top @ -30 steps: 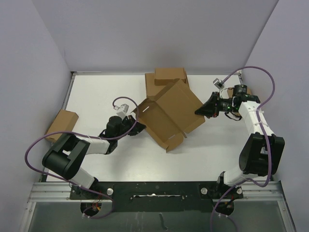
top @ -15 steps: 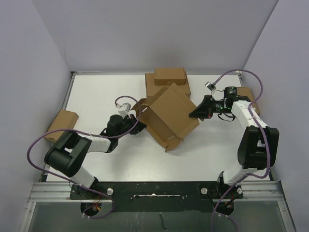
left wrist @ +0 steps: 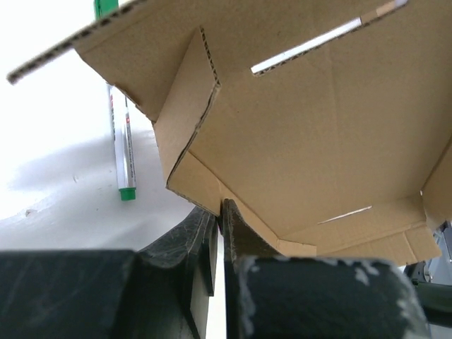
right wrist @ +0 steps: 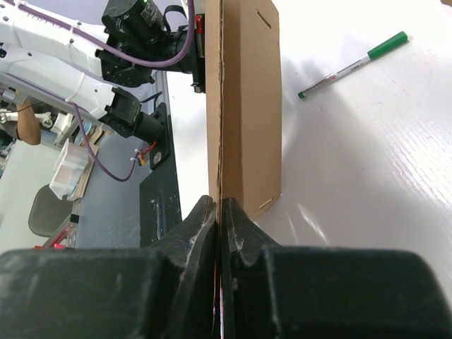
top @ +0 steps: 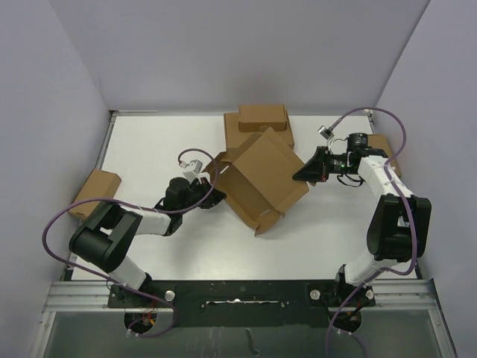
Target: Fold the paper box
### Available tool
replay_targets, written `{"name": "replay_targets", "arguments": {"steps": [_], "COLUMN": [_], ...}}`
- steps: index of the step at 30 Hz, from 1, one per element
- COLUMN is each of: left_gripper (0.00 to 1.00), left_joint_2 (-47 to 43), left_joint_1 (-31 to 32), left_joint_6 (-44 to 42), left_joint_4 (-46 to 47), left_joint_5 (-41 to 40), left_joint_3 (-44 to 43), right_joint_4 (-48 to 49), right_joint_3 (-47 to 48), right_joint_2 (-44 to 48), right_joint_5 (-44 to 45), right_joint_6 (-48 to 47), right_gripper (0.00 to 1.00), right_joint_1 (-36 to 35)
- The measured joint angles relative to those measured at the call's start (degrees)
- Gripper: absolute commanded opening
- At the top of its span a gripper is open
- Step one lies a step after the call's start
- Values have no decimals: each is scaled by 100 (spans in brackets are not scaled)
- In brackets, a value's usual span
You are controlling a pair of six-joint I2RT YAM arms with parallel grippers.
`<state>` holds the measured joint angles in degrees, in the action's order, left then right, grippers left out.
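— While the left gripper (left wrist: 221,210) and right gripper (right wrist: 219,203) each pinch an edge, where's the paper box (top: 262,177)?
— Tilted up, just in front of the stacked boxes (top: 261,115). Mid-fold; next, likely press a side flap upright.

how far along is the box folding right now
Partway. Done: the paper box has panels bent up along their creases. In hand: the left gripper and right gripper each pinch an edge of it. Left: the end flaps splay open, tabs untucked, box not closed.
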<state>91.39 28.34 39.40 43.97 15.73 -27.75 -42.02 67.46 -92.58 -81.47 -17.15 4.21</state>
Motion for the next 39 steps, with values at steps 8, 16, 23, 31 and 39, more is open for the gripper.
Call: {"name": "replay_targets", "arguments": {"steps": [8, 16, 23, 31, 39], "left_gripper": [40, 61, 62, 61, 64], "left_joint_2": [-817, -3187, -4363, -4544, -3357], "left_joint_1": [-70, -101, -111, -74, 1172], "left_joint_6": [278, 546, 697, 966, 1443], "left_joint_4": [-483, -1917, -3132, -4345, -3582], "left_joint_5": [212, 55, -203, -573, -1259], "left_joint_3": [463, 671, 686, 415, -221], "right_joint_4": [129, 179, 184, 203, 452], "right_joint_3": [0, -2, -4, -28, -175], "right_joint_2": [15, 22, 22, 46, 133], "right_joint_5": [234, 308, 291, 238, 37], "right_joint_6": [20, 28, 28, 74, 343], "right_gripper": [0, 0, 0, 0, 0], "right_joint_1": [229, 256, 262, 328, 328]}}
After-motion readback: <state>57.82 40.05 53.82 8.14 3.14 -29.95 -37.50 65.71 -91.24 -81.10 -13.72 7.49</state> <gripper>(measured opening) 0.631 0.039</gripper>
